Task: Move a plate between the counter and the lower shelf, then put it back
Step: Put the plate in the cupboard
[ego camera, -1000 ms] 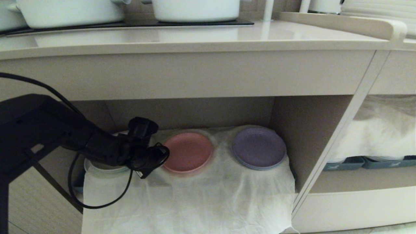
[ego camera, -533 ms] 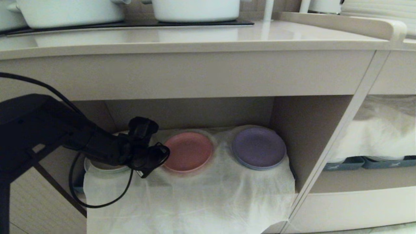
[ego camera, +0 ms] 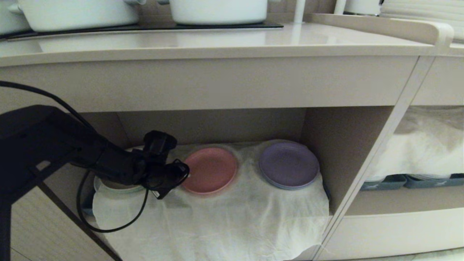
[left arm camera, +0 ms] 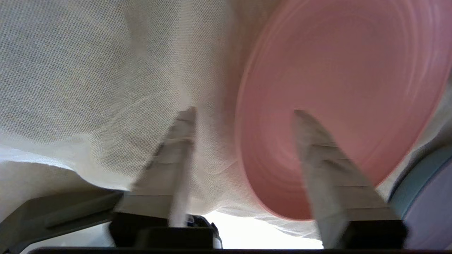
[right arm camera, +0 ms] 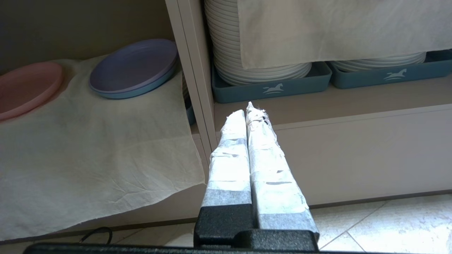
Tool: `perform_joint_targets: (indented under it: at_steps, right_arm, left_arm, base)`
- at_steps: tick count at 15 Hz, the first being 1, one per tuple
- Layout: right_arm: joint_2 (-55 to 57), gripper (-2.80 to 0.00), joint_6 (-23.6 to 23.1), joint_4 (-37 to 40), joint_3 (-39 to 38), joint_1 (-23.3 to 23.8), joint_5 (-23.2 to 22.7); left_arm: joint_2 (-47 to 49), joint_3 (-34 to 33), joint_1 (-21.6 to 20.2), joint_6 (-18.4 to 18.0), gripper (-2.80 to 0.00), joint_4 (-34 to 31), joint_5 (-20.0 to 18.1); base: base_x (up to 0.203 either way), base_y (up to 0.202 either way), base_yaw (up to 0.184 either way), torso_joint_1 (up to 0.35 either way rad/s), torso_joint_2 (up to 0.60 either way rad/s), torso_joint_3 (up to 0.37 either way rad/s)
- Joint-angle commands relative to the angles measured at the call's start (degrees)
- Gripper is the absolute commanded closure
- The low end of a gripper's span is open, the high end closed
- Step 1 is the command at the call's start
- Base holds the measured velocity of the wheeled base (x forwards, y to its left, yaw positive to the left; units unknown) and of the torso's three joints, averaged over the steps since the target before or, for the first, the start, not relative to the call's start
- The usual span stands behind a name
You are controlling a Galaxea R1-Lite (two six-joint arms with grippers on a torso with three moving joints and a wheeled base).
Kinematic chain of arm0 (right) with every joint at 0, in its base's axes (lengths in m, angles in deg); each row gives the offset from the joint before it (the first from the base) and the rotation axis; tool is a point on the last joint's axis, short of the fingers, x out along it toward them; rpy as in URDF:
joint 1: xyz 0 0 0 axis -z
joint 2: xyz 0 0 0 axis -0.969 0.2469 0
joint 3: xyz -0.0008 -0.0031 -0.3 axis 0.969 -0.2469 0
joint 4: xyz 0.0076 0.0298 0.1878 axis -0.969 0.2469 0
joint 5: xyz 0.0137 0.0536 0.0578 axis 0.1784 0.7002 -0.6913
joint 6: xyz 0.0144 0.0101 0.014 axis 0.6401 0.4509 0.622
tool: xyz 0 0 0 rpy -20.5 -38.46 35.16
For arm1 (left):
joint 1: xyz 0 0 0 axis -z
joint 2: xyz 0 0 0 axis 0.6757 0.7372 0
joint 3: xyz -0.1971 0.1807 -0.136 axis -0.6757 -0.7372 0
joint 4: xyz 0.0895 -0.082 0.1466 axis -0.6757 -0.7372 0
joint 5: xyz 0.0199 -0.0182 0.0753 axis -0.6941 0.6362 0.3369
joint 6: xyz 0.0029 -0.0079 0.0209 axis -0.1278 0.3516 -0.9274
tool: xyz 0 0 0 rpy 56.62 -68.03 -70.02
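The pink plate (ego camera: pixel 209 169) lies flat on the white cloth (ego camera: pixel 224 217) of the lower shelf, left of the middle. My left gripper (ego camera: pixel 178 174) reaches in from the left at the plate's left rim. In the left wrist view this left gripper (left arm camera: pixel 243 112) is open: one taped finger (left arm camera: pixel 328 169) is over the plate (left arm camera: pixel 339 77), the other finger is over the cloth (left arm camera: pixel 88 70), and the rim runs between them. The counter (ego camera: pixel 224 41) runs above the shelf. My right gripper (right arm camera: pixel 249 109) is shut and empty, low in front of the shelf divider.
A purple plate (ego camera: pixel 289 164) sits right of the pink one. A pale green plate (ego camera: pixel 116 187) lies under my left arm. White pots (ego camera: pixel 217 11) stand on the hob. Blue-grey trays (right arm camera: pixel 270 86) of white plates fill the neighbouring shelf beyond the divider (ego camera: pixel 366 170).
My left arm has held its place at the plate's rim. The hanging front of the cloth has shifted at its lower left corner.
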Motion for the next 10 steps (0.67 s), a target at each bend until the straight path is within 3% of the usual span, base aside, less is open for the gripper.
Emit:
perform_joint_targets:
  at_steps: [1, 10]
  right_arm:
    - [0.1, 0.0, 0.0, 0.0, 0.0, 0.0, 0.0]
    - [0.1, 0.0, 0.0, 0.0, 0.0, 0.0, 0.0]
  left_arm:
    - [-0.2, -0.1, 0.0, 0.3, -2.8, 0.1, 0.0]
    - [-2.0, -0.9, 0.0, 0.3, -2.8, -0.2, 0.8]
  base:
    - [0.0, 0.0, 0.0, 0.0, 0.0, 0.0]
    - [0.0, 0.0, 0.0, 0.0, 0.0, 0.0]
